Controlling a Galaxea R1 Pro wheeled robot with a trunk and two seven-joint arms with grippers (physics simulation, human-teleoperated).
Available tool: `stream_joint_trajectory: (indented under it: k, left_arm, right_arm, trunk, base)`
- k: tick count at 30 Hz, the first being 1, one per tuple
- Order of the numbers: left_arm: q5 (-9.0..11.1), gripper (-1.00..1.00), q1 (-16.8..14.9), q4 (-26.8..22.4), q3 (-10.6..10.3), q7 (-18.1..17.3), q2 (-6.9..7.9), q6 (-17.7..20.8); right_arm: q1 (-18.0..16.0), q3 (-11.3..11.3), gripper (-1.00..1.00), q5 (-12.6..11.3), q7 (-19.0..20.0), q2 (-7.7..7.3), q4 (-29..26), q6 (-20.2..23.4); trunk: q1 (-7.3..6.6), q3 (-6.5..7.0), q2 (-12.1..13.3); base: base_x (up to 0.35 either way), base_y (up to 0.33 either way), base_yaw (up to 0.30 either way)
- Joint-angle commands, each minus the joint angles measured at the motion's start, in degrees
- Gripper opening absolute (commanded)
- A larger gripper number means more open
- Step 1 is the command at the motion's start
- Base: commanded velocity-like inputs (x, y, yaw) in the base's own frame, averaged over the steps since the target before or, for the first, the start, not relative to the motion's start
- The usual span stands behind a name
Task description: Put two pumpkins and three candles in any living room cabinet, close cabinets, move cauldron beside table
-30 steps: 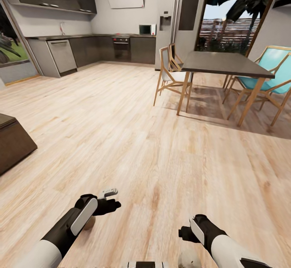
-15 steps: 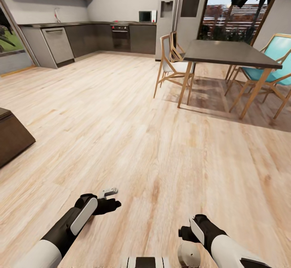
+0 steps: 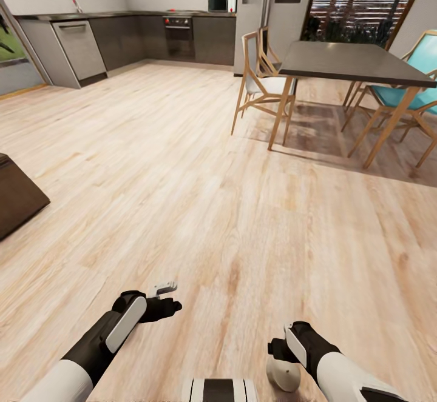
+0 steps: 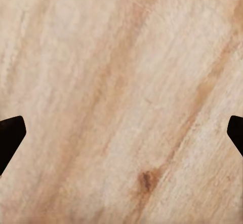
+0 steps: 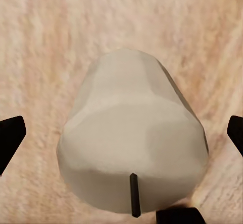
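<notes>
1. Candle sits between the right fingers, which are spread; whether they touch it, I cannot tell.
2. Left fingers spread over bare floor.
3. Dining table stands farther off.

A pale wood floor runs from the robot to a grey kitchen at the back. At the right stands a dark dining table with wooden chairs and a turquoise one. A dark-brown block juts in at the left edge. Low down, the left gripper hangs over bare floor, its fingers apparently apart. The right gripper is mostly hidden behind its wrist; a cream candle sits right at it, whether held or not is unclear.
</notes>
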Motion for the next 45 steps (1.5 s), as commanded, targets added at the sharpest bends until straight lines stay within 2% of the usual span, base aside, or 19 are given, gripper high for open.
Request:
stream_joint_trajectory:
  k: [1,7,22,26,45]
  left_arm:
    - [0.61,1.0,-0.04,-0.08,-0.21,0.55,0.07,0.03]
    - [0.62,1.0,-0.04,-0.08,-0.21,0.55,0.07,0.03]
    - [0.62,1.0,-0.04,-0.08,-0.21,0.55,0.07,0.03]
    - [0.62,1.0,-0.04,-0.08,-0.21,0.55,0.07,0.03]
    - [0.62,1.0,-0.04,-0.08,-0.21,0.55,0.01,0.03]
  right_arm:
    - [-0.01,-0.44,1.0,0.2,-0.17,0.06,-0.12,0.22]
    - [-0.01,-0.41,1.0,0.2,-0.17,0.06,-0.12,0.13]
    - [-0.01,-0.41,1.0,0.2,-0.17,0.06,-0.12,0.04]
    - [-0.01,-0.41,1.0,0.2,-0.17,0.06,-0.12,0.04]
    - [-0.01,-0.41,1.0,0.23,-0.17,0.05,-0.12,0.04]
  trunk:
    - [0.01,-0.27,-0.03]
    - [0.17,-1.6,-0.11]
    - [0.17,-1.6,-0.11]
    - [0.27,-2.49,-0.17]
    - [0.27,-2.49,-0.17]
  base:
    - [0.0,0.0,0.0]
    - [0.0,0.0,0.0]
    - [0.0,0.0,0.0]
    - [0.0,0.0,0.0]
    - [0.0,0.0,0.0]
